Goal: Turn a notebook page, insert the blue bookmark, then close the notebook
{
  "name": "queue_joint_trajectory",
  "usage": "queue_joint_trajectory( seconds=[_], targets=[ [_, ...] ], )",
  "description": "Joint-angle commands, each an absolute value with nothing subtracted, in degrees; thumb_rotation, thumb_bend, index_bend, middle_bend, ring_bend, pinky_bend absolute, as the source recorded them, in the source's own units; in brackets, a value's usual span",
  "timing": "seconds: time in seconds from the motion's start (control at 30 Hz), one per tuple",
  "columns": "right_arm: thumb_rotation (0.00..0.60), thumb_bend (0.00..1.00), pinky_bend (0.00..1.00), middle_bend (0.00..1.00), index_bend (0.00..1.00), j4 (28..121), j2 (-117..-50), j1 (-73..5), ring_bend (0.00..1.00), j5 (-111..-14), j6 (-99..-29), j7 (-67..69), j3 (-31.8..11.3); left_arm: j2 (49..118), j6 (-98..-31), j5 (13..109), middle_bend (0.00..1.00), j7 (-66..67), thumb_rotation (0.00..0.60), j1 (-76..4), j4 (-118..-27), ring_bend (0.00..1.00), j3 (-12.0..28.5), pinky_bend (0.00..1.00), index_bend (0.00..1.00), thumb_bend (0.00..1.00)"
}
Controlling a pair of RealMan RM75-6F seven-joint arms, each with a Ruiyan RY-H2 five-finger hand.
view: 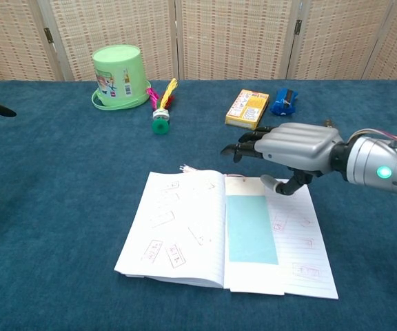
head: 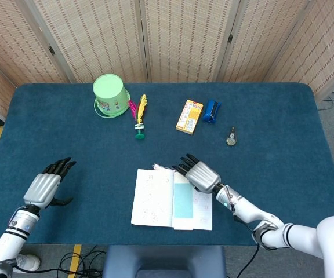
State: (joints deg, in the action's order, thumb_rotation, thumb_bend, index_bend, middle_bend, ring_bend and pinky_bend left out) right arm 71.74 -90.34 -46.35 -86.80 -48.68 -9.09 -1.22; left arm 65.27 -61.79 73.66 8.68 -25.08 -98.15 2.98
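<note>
The notebook (view: 226, 238) lies open and flat on the blue counter (head: 283, 116) in front of me, and the blue bookmark (view: 251, 229) rests on its right-hand page, just beside the spine, its long side running along the fold. My right hand (view: 291, 146) hovers above the top edge of that right page, palm down, beyond the bookmark's far end and apart from it; my fingers (view: 243, 146) are spread and stretched toward the left, holding nothing, with the thumb hanging lower, close over the page's upper edge. Whether the thumb tip touches the paper I cannot tell. My left hand (head: 44, 184) sits well away at the left of the counter, palm down, its dark fingers apart and holding nothing. Along the far side of the counter stand a green bucket (head: 110, 95) turned upside down, a feathered shuttlecock (head: 140, 116) beside it, a yellow box (head: 189, 116), a small blue object (head: 212, 110) next to that, and a small metal piece (head: 231, 138) further right.
</note>
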Motion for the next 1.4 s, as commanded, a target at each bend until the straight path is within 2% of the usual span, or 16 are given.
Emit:
queue_joint_trajectory(
  seconds=[0.03, 0.1, 0.27, 0.43, 0.73, 1.4],
  targets=[
    [0.600, 0.51, 0.00, 0.13, 0.00, 74.7, -89.2, -45.4, 0.00, -87.8, -50.9, -9.2, -0.9, 65.2, -62.0, 73.9, 0.00, 8.6, 0.600, -25.0, -98.2, 0.04, 3.0, 0.16, 0.01, 0.23],
    [0.600, 0.46, 0.00, 0.11, 0.00, 76.9, -88.7, -44.6, 0.00, -89.4, -52.7, -8.9, 0.1, 65.1, -62.2, 74.0, 0.00, 8.6, 0.600, -25.0, -98.3, 0.04, 3.0, 0.16, 0.01, 0.23],
    [0.600, 0.25, 0.00, 0.01, 0.00, 80.7, -88.3, -43.0, 0.00, -92.1, -54.6, -9.4, 2.8, 64.9, -62.2, 73.9, 0.00, 8.8, 0.600, -25.0, -98.5, 0.04, 3.2, 0.16, 0.01, 0.22],
    [0.600, 0.12, 0.00, 0.00, 0.00, 85.4, -88.4, -41.9, 0.00, -91.3, -54.3, -12.2, 3.4, 64.6, -62.3, 73.9, 0.00, 9.2, 0.600, -25.0, -99.0, 0.04, 3.1, 0.16, 0.01, 0.23],
    [0.600, 0.08, 0.00, 0.00, 0.00, 88.0, -90.0, -41.1, 0.00, -93.8, -55.3, -13.4, 4.7, 64.4, -62.3, 73.8, 0.00, 9.3, 0.600, -24.9, -99.3, 0.04, 3.1, 0.16, 0.01, 0.23],
    [0.600, 0.07, 0.00, 0.00, 0.00, 86.7, -92.8, -40.3, 0.00, -95.3, -54.0, -15.5, 5.8, 64.7, -61.9, 74.1, 0.00, 8.2, 0.600, -24.5, -98.1, 0.04, 2.6, 0.16, 0.01, 0.23]
  ],
)
